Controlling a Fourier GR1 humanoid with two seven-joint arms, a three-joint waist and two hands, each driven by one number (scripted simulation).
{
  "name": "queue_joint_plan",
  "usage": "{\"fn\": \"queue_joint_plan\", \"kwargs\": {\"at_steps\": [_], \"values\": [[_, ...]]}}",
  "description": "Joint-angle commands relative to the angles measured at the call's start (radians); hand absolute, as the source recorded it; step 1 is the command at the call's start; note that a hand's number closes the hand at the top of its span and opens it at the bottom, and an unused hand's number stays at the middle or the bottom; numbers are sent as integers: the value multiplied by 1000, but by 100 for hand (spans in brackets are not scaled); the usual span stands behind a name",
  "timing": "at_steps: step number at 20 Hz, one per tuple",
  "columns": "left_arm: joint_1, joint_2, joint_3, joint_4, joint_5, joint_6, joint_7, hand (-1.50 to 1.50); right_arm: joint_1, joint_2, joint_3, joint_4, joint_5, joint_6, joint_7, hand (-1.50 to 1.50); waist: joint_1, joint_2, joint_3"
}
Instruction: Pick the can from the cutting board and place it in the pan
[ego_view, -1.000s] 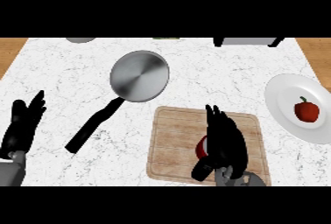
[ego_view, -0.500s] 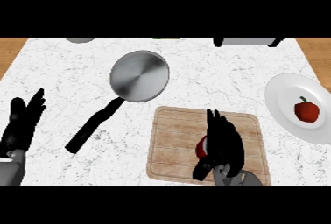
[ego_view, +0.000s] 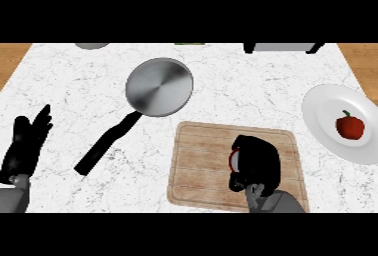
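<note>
While the fingers (ego_view: 249, 146) of the right hand (ego_view: 257, 162) curl down over the can (ego_view: 233, 160), only a thin red and pale sliver of that can shows at the hand's left edge, in the lower right of the frame. The thumb sits low on the left side of the can, so the hand appears closed around it, though most of the can is hidden under the palm. The can sits over the cutting board (ego_view: 203, 160), near the board's middle; whether it rests on the wood or is raised clear of it cannot be told from this steep angle. The grey right forearm enters from the lower edge just below the board. Judged from this layout, the reach and the grasp are done or nearly done, and the lift, the carry and the release remain. The pan (ego_view: 159, 86) lies in the upper middle of the frame, close to the board, with its bowl bare and its black handle (ego_view: 108, 145) running down toward the lower left. The carry will therefore need to go up and to the left across the counter (ego_view: 251, 85). The left hand (ego_view: 28, 140) rests at the left edge with fingers straight and pointing up, holding nothing. A white plate (ego_view: 325, 107) at the right edge carries a red pepper (ego_view: 350, 125) and has no part in the task.
</note>
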Motion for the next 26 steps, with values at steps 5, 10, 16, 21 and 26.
{"fn": "queue_joint_plan", "kwargs": {"at_steps": [5,10,16,21,26], "values": [[-47,-30,37,34,-41,-11,-7,0,27,-26,-33,16,65,37,-26,150,-4,0,0],[-97,0,62,107,-30,-52,-13,0,-33,-187,-87,101,-24,52,-375,150,-6,4,0],[-37,-50,61,27,-56,-49,-1,0,16,-179,-142,55,15,-96,-466,150,-5,1,0],[1,-58,55,46,-64,-36,-31,0,-110,-172,-126,-69,105,-270,-512,150,-4,-1,0],[-27,-42,74,-18,-57,-56,44,0,-158,-125,-133,-112,99,-269,-542,150,-1,0,0]]}}
